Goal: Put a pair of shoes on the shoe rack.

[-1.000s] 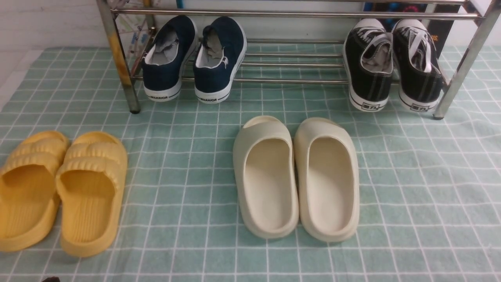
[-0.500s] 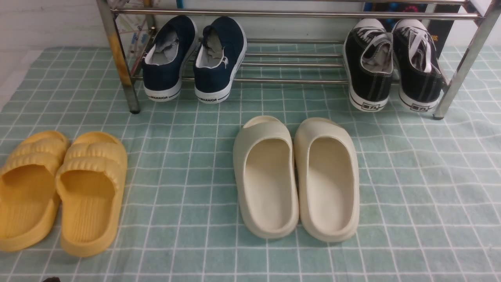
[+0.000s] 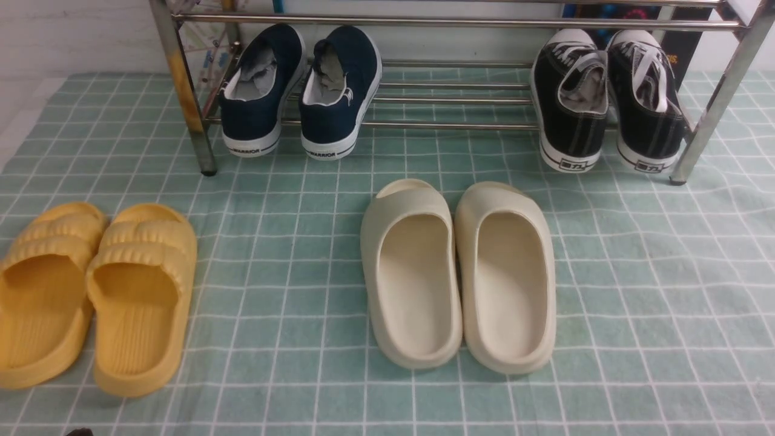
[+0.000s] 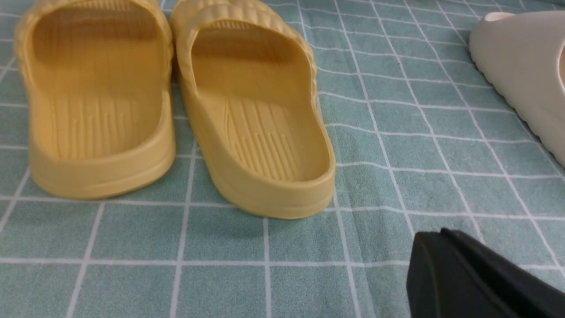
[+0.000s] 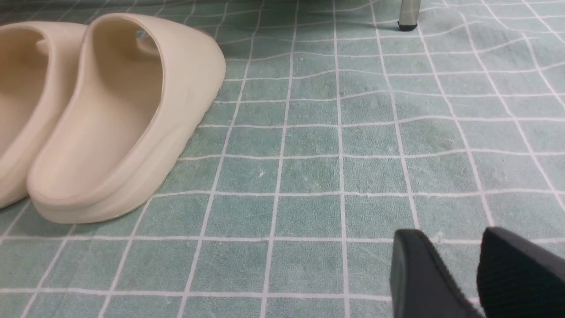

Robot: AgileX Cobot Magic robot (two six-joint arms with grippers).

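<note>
The two navy blue slip-ons stand side by side on the lower bars at the left end of the chrome shoe rack, heels toward me with their white soles over the front bar. No gripper touches them. My left gripper is shut and empty, low over the cloth near the yellow slides. Only a dark tip of it shows in the front view. My right gripper is open with a narrow gap and empty, over bare cloth beside the cream slides.
Black lace-up sneakers fill the rack's right end. Cream slides lie mid-cloth and yellow slides at the left, on the green checked cloth. A rack leg stands on the cloth ahead of the right gripper.
</note>
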